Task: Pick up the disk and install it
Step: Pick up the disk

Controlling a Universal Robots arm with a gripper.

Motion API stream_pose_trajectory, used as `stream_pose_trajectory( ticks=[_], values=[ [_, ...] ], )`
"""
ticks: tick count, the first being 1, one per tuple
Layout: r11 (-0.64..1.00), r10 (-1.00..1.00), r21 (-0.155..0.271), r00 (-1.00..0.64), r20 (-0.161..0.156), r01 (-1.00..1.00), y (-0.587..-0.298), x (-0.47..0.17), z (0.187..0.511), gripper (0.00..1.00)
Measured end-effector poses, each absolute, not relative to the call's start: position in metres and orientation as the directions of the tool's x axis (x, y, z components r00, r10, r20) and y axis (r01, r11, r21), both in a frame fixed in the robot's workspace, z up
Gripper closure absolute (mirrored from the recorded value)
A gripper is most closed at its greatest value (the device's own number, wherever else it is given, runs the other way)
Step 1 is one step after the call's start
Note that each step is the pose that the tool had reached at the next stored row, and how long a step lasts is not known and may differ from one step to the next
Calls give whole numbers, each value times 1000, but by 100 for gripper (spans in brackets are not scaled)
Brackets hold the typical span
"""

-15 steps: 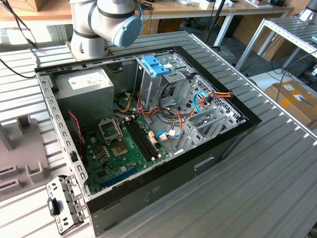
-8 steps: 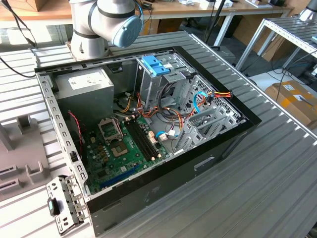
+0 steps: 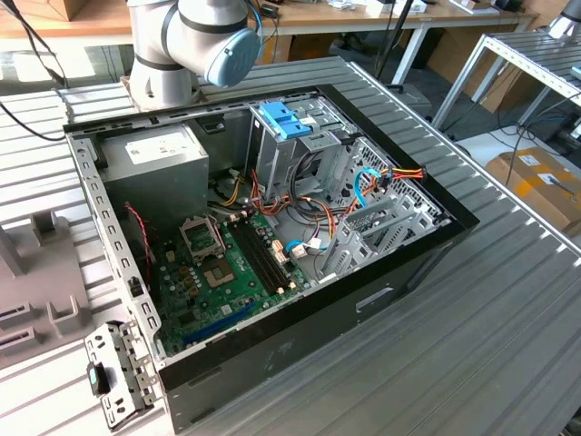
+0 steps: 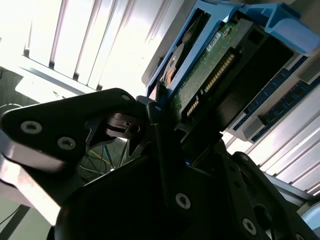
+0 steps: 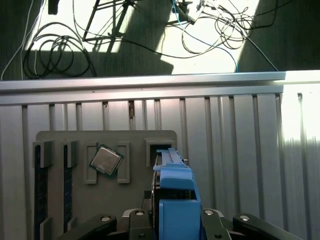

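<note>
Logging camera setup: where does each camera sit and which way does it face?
Exterior view: off the robot, looking down into the open computer case; the arm shows.
First wrist view: on the arm, looking down past the gripper at the table and grey tray.
Second wrist view: close along the gripper, shut on the disk.
Both wrist views share gripper and disk.

Open tower case point(image 3: 363, 300) lay on its side on the slatted aluminium table point(image 3: 472, 354). Inside were a green motherboard point(image 3: 213, 272), a grey power supply point(image 3: 154, 168) and a blue drive bracket point(image 3: 284, 120) atop the drive cage. The robot arm base point(image 3: 168, 54) stood behind the case.
</note>
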State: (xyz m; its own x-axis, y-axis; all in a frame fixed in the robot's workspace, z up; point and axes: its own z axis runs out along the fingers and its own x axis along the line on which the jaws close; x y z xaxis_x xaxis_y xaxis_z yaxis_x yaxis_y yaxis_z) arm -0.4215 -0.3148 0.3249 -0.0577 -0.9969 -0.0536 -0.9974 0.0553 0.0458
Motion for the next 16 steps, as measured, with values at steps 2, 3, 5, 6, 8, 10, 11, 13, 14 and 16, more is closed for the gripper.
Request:
stream_pose_trajectory(
  ticks=[2,3,5,6,8,10,11,13,14,16],
  values=[
    [55,-997,46,-58,-54,-997,-315,-421,326,64],
    [55,-997,46,-58,-54,-997,-315,-421,326,64],
    [55,-997,46,-58,-54,-997,-315,-421,328,64],
    [55,-997,46,-58,-54,-997,-315,-421,329,64],
    [55,-997,46,-58,-54,-997,-315,-421,330,64],
    [55,-997,46,-58,-54,-997,-315,-421,332,64],
    [55,-997,46,-58,-54,-997,-315,-421,333,64],
    [55,-997,46,-58,-54,-997,-315,-421,334,64],
    [55,-997,46,-58,-54,-997,-315,-421,335,64],
    [55,-997,46,-58,-54,-997,-315,-421,337,64]
  ],
)
